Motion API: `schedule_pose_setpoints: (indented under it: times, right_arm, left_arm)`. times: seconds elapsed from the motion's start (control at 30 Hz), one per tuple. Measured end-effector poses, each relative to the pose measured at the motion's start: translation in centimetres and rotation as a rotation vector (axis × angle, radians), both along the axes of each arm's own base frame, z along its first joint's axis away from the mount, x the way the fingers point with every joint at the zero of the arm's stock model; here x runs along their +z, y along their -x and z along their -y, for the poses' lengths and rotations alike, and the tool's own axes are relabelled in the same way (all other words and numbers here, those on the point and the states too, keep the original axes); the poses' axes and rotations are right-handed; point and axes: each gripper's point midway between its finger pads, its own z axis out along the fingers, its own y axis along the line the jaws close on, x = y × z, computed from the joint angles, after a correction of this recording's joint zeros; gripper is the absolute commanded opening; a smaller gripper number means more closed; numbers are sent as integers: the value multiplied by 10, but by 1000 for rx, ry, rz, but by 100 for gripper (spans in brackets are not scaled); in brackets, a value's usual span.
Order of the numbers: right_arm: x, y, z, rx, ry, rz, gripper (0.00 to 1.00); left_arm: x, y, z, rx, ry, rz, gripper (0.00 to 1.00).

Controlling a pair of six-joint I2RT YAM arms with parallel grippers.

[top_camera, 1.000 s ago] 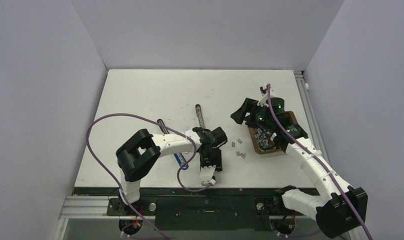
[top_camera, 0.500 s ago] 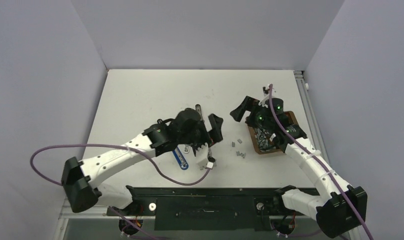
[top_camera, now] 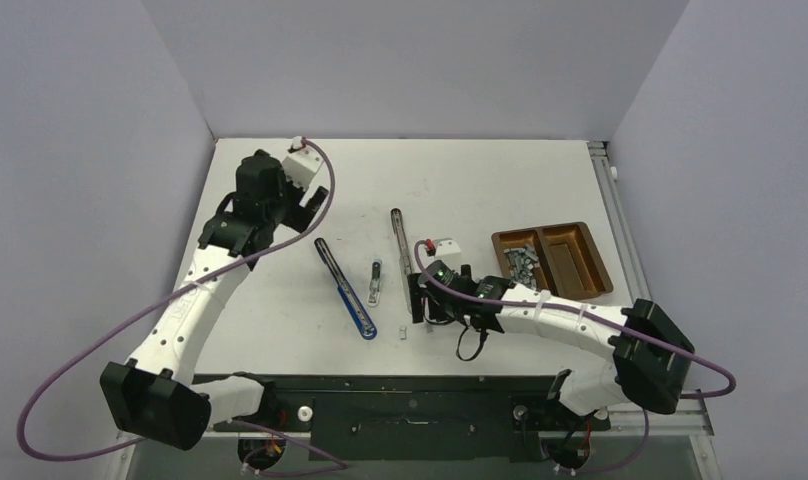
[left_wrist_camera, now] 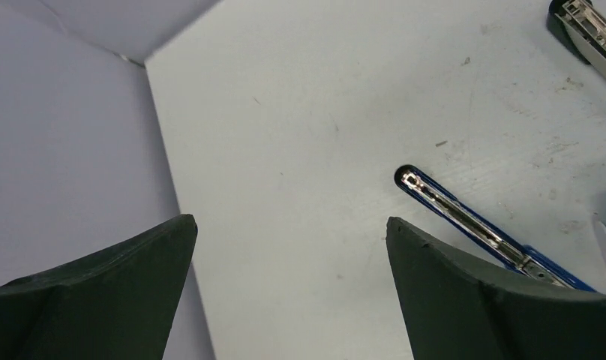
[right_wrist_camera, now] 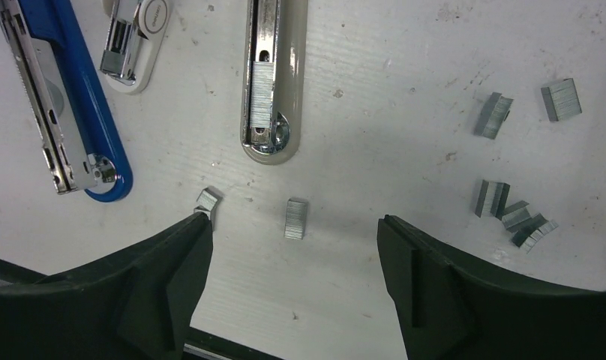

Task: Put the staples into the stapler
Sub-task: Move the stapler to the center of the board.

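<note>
Top view: left arm stretched to the upper left of the table (top_camera: 500, 180). Left gripper (left_wrist_camera: 289, 225) has its fingers (left_wrist_camera: 112, 285) spread wide, nothing between them. In its wrist view only bare table lies below, with the tip of the blue stapler (left_wrist_camera: 465, 217) at right of centre.

Right arm reaches across to lower centre. Right gripper (right_wrist_camera: 294, 225) hangs with jaws apart, not holding anything. It sits just below the near end of the beige stapler (right_wrist_camera: 274, 82).

Beige stapler lies opened flat, and a strip of staples (right_wrist_camera: 261, 94) sits in its metal channel near the rounded end. The blue stapler, also open, lies to its left. A small white stapler (right_wrist_camera: 135, 37) is between the two, at the upper edge of the right wrist view.

Loose strips on the table:
- One (right_wrist_camera: 295, 216) lies midway between the right fingertips.
- One (right_wrist_camera: 207, 199) is by the left fingertip; contact unclear.
- A scatter (right_wrist_camera: 502, 206) is at right of the frame.
- Two more (right_wrist_camera: 561, 99) are above that.

Brown tray (top_camera: 578, 262) at the right of the top view has two compartments. A heap of strips (top_camera: 521, 262) fills the left one.
</note>
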Motion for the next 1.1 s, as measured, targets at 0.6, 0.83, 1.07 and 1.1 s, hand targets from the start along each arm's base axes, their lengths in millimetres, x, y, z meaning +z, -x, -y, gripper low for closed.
schedule_pose_setpoints:
  times: [0.6,0.83,1.07,1.1]
  right_arm:
    - [16,-85,-40,-1,109,123,74]
    - [-21,-105,-39,8,180,75,70]
    - [-44,-116,-49,31,201,37,62]
    - [-46,-117,-50,34,202,35,61]
  left_arm:
    - [-122,38,-8,235,397,-451,96]
    - [-150,48,-5,229,396,-534,98]
    - [-170,52,1,218,402,-600,98]
    - [-171,52,1,216,404,-605,98]
